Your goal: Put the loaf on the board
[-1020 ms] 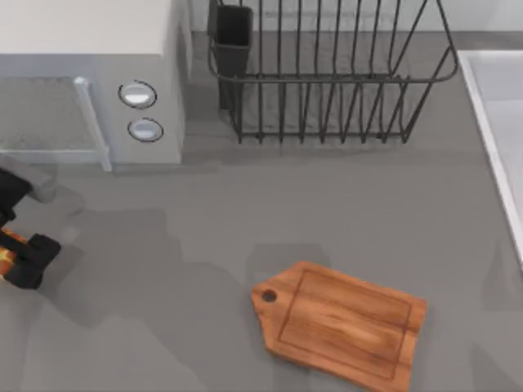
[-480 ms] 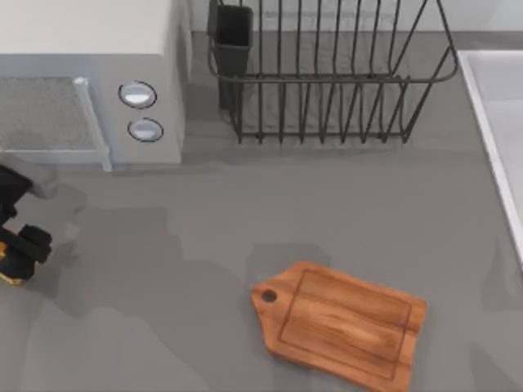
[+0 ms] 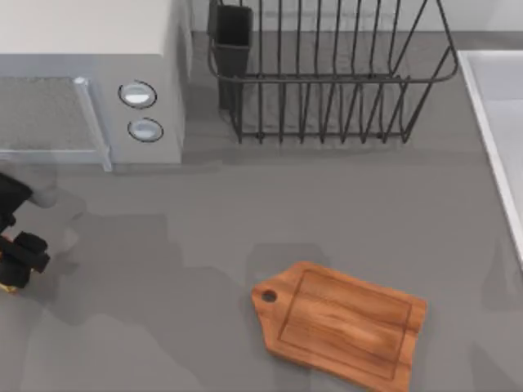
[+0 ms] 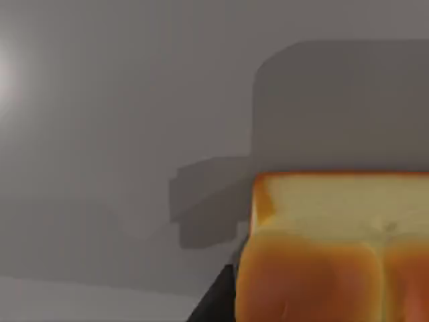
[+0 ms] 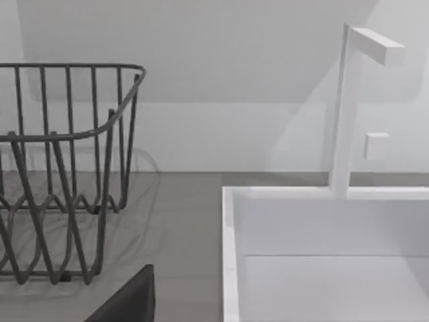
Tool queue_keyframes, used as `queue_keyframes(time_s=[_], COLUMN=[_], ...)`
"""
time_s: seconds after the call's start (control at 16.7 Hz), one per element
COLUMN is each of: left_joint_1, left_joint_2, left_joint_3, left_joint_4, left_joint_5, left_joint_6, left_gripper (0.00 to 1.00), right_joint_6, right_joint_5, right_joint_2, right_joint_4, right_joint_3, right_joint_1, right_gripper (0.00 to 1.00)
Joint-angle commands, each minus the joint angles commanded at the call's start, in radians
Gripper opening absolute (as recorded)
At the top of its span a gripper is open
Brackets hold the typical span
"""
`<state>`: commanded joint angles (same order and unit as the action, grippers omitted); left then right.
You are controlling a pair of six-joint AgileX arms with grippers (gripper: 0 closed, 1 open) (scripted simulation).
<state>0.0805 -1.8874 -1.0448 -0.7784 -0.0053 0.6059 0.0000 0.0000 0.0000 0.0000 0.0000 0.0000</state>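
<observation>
At the counter's left edge, the left gripper (image 3: 15,263) has drifted slightly outward, pinching the loaf (image 4: 335,248), apparently lifted. The board (image 3: 343,331) lies well apart near the front edge, so carrying remains.
</observation>
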Motion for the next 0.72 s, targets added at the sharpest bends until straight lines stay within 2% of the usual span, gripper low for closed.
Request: queue_keyframes(time_s=[0.24, 0.48, 0.72], left_joint_1=[-0.015, -0.010, 0.000], left_joint_2=[0.094, 0.179, 0.158], left_joint_3=[-0.027, -0.160, -0.259], left_joint_4=[-0.092, -0.213, -0.327], left_joint_5=[-0.011, -0.042, -0.010], left_joint_6=[0.027, 0.024, 0.004], left_gripper=[0.00, 0.00, 0.00], right_joint_6=[0.000, 0.000, 0.000], right_joint_5=[0.000, 0.000, 0.000], right_joint_2=[0.000, 0.000, 0.000], right_joint_4=[0.000, 0.000, 0.000], right_joint_3=[0.000, 0.000, 0.000], right_joint_1=[0.000, 0.000, 0.000], right_gripper=[1.00, 1.00, 1.00])
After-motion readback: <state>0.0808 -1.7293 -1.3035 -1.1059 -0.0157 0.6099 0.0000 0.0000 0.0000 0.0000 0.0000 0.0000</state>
